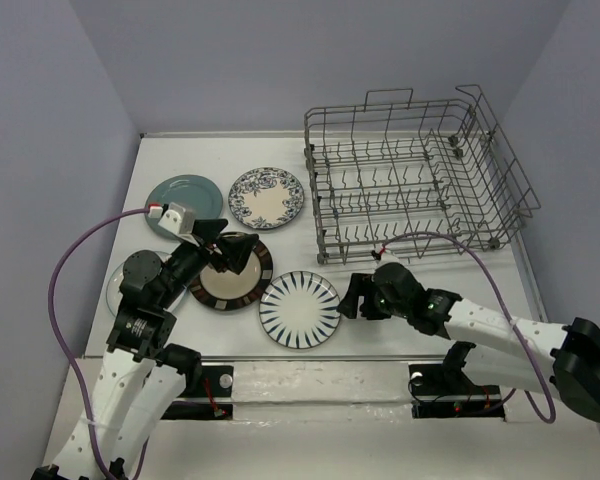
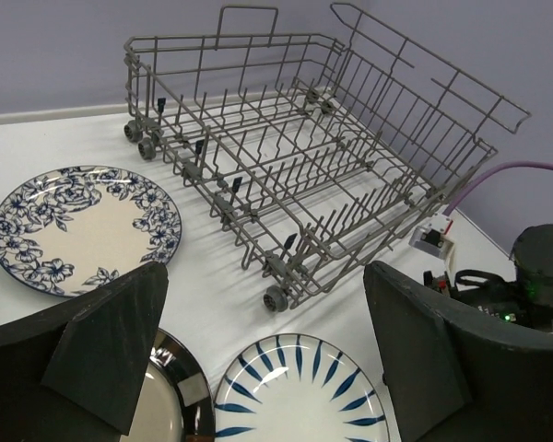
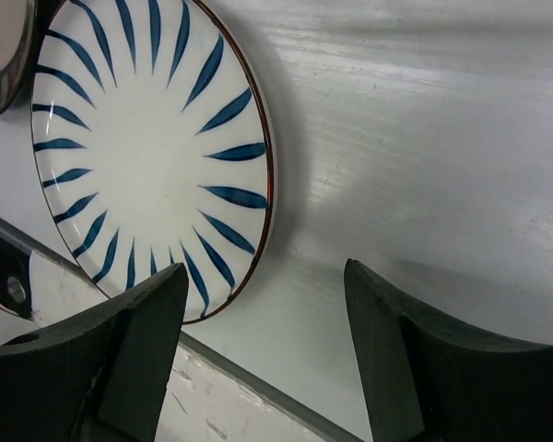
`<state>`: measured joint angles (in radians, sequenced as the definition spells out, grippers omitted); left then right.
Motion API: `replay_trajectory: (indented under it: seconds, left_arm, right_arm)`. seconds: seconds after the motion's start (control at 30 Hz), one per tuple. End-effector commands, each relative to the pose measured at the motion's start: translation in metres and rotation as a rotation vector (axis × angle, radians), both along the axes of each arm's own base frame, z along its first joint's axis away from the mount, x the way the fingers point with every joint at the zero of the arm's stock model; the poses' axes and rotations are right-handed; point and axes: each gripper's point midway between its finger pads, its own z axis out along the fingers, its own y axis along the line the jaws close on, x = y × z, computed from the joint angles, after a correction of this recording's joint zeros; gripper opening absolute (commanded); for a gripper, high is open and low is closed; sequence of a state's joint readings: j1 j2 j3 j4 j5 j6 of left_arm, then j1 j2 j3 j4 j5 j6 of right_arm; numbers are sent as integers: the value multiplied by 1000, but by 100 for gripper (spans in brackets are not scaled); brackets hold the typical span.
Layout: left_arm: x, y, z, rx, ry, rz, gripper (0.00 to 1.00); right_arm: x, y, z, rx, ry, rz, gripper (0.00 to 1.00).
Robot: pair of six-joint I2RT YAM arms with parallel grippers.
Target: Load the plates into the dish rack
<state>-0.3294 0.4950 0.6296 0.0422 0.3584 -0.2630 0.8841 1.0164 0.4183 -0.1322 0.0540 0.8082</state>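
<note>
The grey wire dish rack point(image 1: 420, 185) stands at the back right, with no plate in it. Five plates lie flat on the table: teal point(image 1: 183, 198), blue-floral point(image 1: 267, 197), brown-rimmed point(image 1: 242, 282), dark-striped point(image 1: 298, 309), and a pale one point(image 1: 113, 290) half hidden under my left arm. My left gripper point(image 1: 225, 255) hovers open over the brown-rimmed plate point(image 2: 180, 401); its view faces the rack point(image 2: 332, 157). My right gripper point(image 1: 352, 297) is open and low, just right of the striped plate point(image 3: 138, 147), its left finger over the rim. Neither holds anything.
White table between purple walls. The table's front edge with a taped strip point(image 3: 249, 391) runs just below the right gripper. The right arm's purple cable point(image 1: 480, 255) loops in front of the rack. The left arm's cable point(image 1: 70, 270) arcs over the table's left side.
</note>
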Motion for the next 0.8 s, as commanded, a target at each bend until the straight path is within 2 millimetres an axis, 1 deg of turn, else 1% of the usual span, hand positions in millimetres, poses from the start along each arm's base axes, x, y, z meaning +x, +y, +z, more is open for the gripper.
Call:
replay_trajectory:
  seconds: [0.0,0.03,0.07,0.13,0.17,0.2,0.23,0.27,0.33,0.4,0.43,0.47,0.5,0.53,0.6,0.7,0.73,0.77]
  left_arm:
    - [1,-1,17,-61,-50,1,99]
    - [0,-2,17,-63,-48,-8,99]
    - [0,-3,17,-64,-47,-13,99]
    - [0,-4,16,-62,-43,-20,99]
    - [0,-4,16,-61,-44,-23,99]
    - [-1,-5,15,-59,-41,-28,99]
    - [-1,-5,15,-59,-39,-26,99]
    - [0,-4,15,-59,-39,-20,99]
    - [1,-2,15,-58,-36,-8,99]
    - [2,-2,12,-54,-21,-3,99]
    - [3,-2,11,-52,-15,0,99]
    - [4,-1,10,-48,-9,4,99]
    - [4,-1,9,-46,-2,7,99]
    - [5,-2,8,-44,0,4,99]
    - [3,-3,7,-46,6,-5,99]
    - [3,-5,5,-48,16,-18,99]
    - [3,-6,5,-48,18,-24,99]
    - [4,-7,3,-47,26,-28,99]
  right_arm:
    - [13,3,8,-74,-26,9,73]
    - [13,4,1,-99,-10,21,72]
    - [15,7,3,-103,-8,25,71]
    - [13,8,-1,-127,2,36,71]
    - [13,8,-6,-147,16,35,70]
    - [16,9,-5,-154,11,35,69]
    - [14,11,-6,-167,12,46,68]
    - [13,7,-13,-202,32,42,67]
    - [14,9,-12,-236,25,45,64]
    - [12,5,-20,-295,39,48,61]
    - [12,9,-18,-304,33,54,61]
    - [12,6,-21,-331,43,50,61]
    - [10,6,-25,-357,44,54,60]
    - [9,9,-24,-362,42,61,59]
    - [10,8,-28,-378,48,59,59]
    - [11,10,-35,-402,55,51,50]
    - [9,10,-40,-420,60,55,46]
    - [9,11,-42,-425,62,54,44]
